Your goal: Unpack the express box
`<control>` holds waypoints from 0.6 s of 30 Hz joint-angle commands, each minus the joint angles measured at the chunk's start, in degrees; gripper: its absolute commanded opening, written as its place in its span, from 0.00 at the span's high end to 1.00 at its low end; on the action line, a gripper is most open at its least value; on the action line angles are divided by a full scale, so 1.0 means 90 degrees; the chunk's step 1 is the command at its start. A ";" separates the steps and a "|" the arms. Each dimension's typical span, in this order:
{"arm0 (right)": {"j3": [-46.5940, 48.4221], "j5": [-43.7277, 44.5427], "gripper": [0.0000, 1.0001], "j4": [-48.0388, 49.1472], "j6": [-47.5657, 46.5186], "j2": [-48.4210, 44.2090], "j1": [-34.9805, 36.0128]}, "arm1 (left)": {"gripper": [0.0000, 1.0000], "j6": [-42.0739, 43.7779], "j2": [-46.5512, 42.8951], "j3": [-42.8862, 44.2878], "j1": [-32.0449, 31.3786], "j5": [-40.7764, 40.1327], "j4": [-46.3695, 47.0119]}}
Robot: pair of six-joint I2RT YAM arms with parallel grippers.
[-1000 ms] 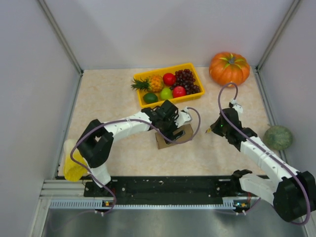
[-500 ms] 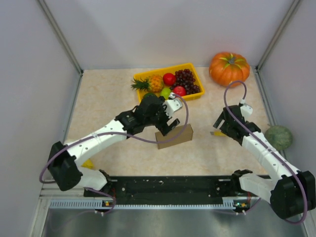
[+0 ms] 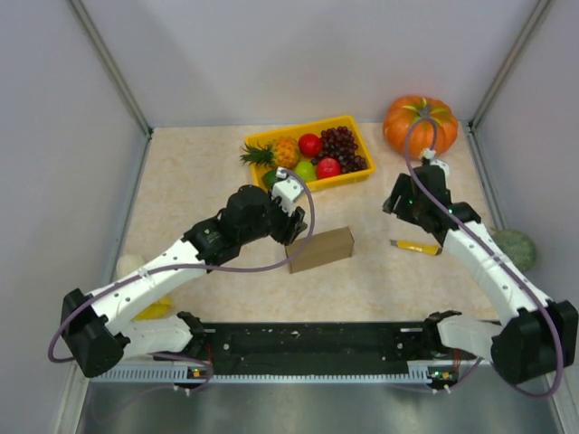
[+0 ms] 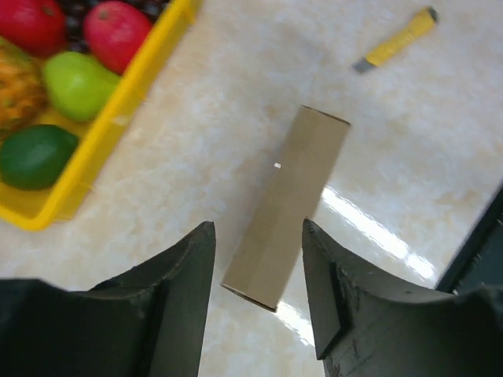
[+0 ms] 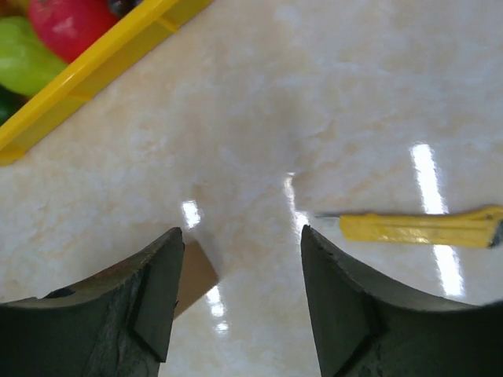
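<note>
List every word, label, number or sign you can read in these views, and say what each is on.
No readable text in any view.
Box: plain brown, no label; one tiny white speck, too small to tell what it is.
Cutter: yellow, no legible print.
Tray: no marking visible.

Beige marble-look tabletop (image 3: 199,181), plain grey walls (image 3: 298,54), glossy reflections.
</note>
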 commanded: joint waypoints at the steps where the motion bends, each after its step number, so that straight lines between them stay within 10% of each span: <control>1: 0.0858 -0.1765 0.43 0.1076 -0.0637 0.1205 0.0340 | 0.54 -0.0732 0.0083 -0.0477 -0.0065 0.2345 0.0048; 7: 0.2186 -0.2003 0.66 0.1271 -0.1087 0.3217 0.1179 | 0.69 -0.1019 0.0746 -0.1151 -0.0846 0.2203 0.0224; 18: 0.2286 -0.2775 0.69 0.1330 -0.1321 0.4167 0.1688 | 0.83 -0.1819 0.2348 -0.0781 -0.1022 0.0623 0.0400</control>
